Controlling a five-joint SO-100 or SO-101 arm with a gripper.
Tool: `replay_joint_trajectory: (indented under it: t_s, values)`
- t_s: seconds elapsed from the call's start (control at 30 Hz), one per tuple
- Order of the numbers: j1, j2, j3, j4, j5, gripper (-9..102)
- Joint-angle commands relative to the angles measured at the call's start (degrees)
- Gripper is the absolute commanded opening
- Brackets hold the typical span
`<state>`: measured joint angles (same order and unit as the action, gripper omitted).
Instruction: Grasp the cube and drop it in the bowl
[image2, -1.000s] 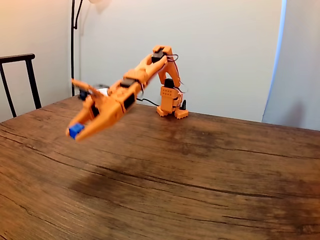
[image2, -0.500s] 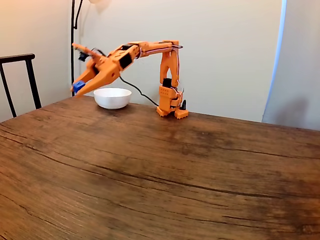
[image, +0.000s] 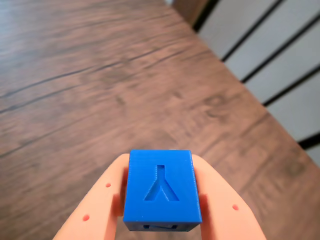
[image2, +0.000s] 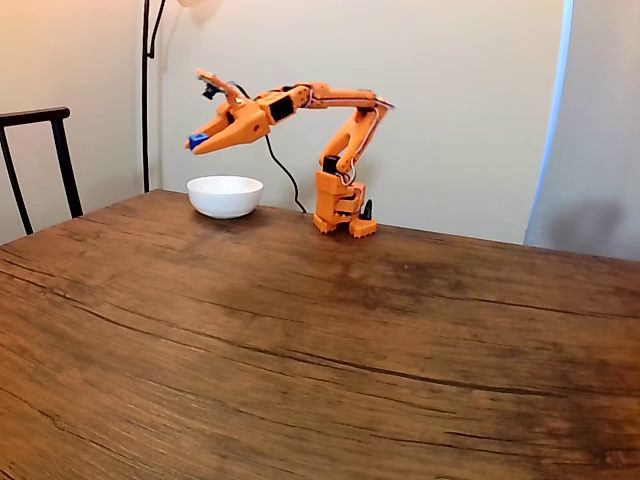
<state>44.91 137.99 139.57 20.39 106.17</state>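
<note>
The bright-blue cube (image: 162, 192) fills the bottom of the wrist view, clamped between my two orange fingers (image: 97, 210), with a Y-shaped mark pressed into its top face. In the fixed view the orange arm reaches left from its base, and my gripper (image2: 200, 140) is shut on the cube (image2: 198, 139) high in the air. The white bowl (image2: 225, 195) stands on the wooden table at the back left, a little below and slightly right of the cube.
The arm's orange base (image2: 340, 205) stands at the table's back edge, right of the bowl, with a black cable hanging beside it. A black chair (image2: 40, 160) and a lamp pole (image2: 146, 90) are at the far left. Dark chair bars (image: 260, 55) show past the table edge in the wrist view.
The arm has swung back from the table's front and risen. The cube, still held, went from low near the camera to high above the bowl's left side.
</note>
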Motion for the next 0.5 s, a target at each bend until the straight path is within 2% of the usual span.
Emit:
replay_joint_trajectory:
  t_s: [0.0, 0.27, 0.47]
  values:
    - [3.60, 8.96, 4.66, 0.09, 0.09, 5]
    - [16.88, 29.27, 21.27, 0.35, 0.00, 5]
    - [28.39, 40.87, 29.09, 8.61, -0.26, 1]
